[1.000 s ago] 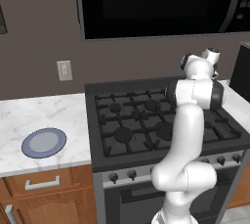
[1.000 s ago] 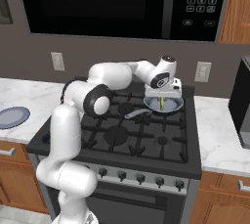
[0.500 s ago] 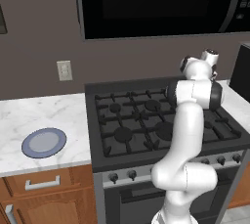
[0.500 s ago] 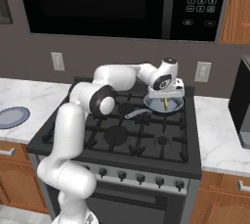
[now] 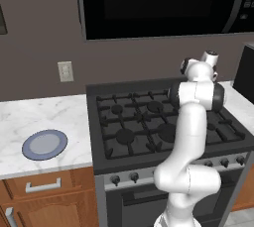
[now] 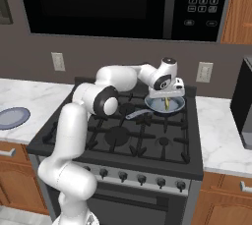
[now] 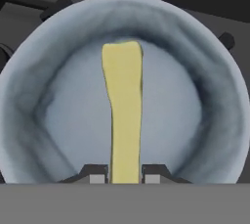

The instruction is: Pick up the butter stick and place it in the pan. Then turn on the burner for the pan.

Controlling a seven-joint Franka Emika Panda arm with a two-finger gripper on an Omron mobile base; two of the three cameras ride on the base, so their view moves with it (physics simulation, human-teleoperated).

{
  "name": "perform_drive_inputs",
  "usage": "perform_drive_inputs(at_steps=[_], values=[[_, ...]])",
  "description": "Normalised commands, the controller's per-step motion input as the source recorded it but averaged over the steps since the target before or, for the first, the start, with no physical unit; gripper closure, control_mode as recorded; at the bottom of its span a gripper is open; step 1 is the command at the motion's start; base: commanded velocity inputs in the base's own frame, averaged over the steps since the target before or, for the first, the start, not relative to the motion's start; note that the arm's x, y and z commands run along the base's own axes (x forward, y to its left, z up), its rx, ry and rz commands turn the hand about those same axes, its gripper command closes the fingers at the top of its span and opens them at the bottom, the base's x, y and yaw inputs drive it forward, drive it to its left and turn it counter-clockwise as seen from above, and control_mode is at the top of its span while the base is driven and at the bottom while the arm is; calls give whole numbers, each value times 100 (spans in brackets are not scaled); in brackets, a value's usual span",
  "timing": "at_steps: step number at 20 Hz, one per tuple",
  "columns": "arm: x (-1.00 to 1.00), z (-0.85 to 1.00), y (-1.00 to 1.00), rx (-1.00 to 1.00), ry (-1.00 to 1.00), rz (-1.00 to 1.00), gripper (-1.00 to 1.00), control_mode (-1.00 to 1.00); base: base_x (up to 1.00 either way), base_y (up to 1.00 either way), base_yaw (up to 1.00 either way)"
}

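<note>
Placement of the butter stick (image 7: pixel 124 115) is the step in hand. The pincer (image 7: pixel 125 173) is closed on the near end of the stick, one dark fingertip (image 7: pixel 95 173) on each side, and the yellow bar reaches out from them over the blue-grey inside of the pan (image 7: pixel 58 120). In the right base view the pincer (image 6: pixel 168 102) hangs right above the pan (image 6: pixel 156 104), which sits on the back right burner of the stove (image 6: pixel 123 138) with its blue-grey handle (image 6: pixel 138 115) pointing to the front left; the butter stick (image 6: pixel 168 104) shows as a thin yellow line dropping into the pan. Whether its far end already touches the pan floor, I cannot tell.

My judgement is that the first half of the task is almost done. The next move calls for opening the fingers, so that the stick stays in the pan, and then lifting the hand straight up so it does not drag the butter out. After that the arm must go down to the row of knobs (image 6: pixel 141 180) on the stove front and turn the one that belongs to this back right burner. Which knob that is, I cannot say.
</note>
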Motion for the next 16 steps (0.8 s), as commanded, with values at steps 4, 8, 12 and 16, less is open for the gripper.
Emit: perform_drive_inputs(at_steps=[4,8,12,16], values=[[16,-7,0,0,0,0,100,-100,0,0,0],[18,-6,0,0,0,0,100,-100,0,0,0],[16,-10,0,0,0,0,100,-100,0,0,0],[10,-17,0,0,0,0,100,-100,0,0,0]])
